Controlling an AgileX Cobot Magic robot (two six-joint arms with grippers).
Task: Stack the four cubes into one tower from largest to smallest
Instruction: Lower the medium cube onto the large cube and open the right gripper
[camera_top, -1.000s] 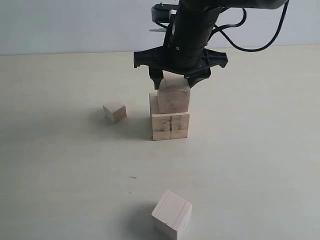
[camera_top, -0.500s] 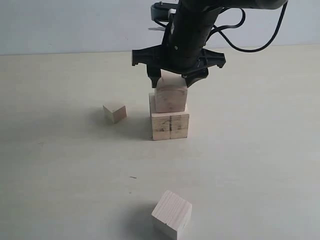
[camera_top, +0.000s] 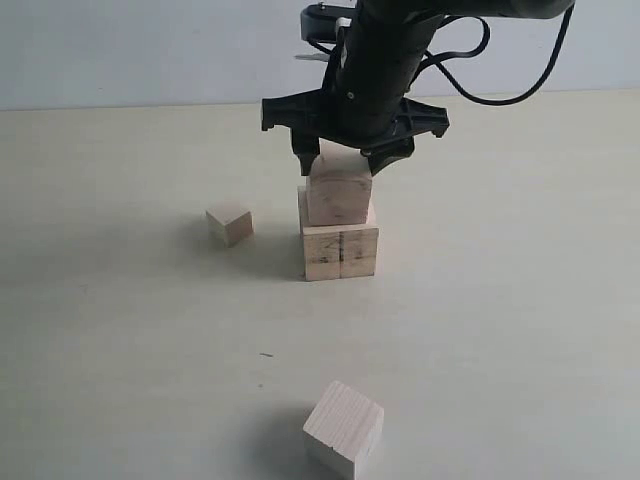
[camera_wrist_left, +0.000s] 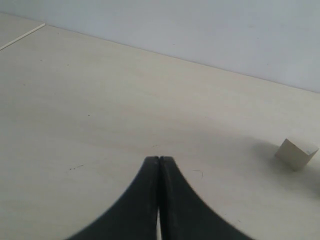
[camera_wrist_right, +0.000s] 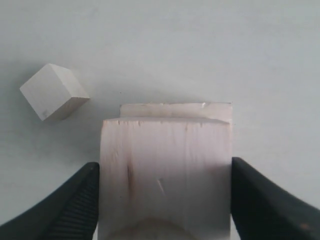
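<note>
Exterior view | small cube (camera_top: 229, 222) left of gripped cube (camera_top: 339, 196) | another cube (camera_top: 343, 428) nearer

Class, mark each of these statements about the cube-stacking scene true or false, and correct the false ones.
1. The right tool has a finger on each side of the held cube, directly over the largest cube. True.
2. The left tool is wide open. False: its jaws are pressed together and hold nothing.
3. Two cubes lie loose on the table. True: the smallest cube and the front cube.
4. All four cubes are in the tower. False: the column holds only two.
5. The smallest cube touches the largest cube. False: bare table lies between them.
</note>
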